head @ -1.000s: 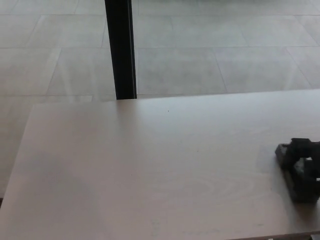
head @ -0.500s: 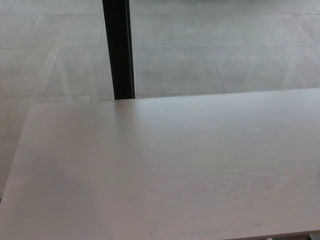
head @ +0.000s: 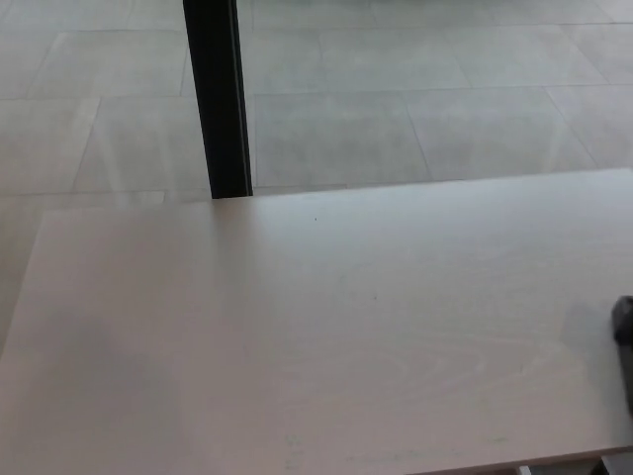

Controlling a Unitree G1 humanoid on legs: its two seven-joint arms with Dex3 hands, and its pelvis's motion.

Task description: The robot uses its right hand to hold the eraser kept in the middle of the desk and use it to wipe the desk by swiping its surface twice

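The pale wooden desk point(head: 297, 336) fills the lower part of the head view. At its right edge a dark sliver of my right hand point(head: 624, 348) pokes into the picture, low over the desktop. Too little of it shows to tell what it holds. I cannot make out the eraser as a separate thing; it is either hidden by that dark shape or outside the picture. My left hand does not show.
A black upright post point(head: 218, 99) stands just behind the desk's far edge, left of centre. Beyond it lies a grey tiled floor point(head: 415, 109). The desk's front edge runs along the bottom right.
One second ago my right hand sat partly in view at the right; half a second ago it was out of the picture; now a sliver is back. The camera has shifted a little to the right.
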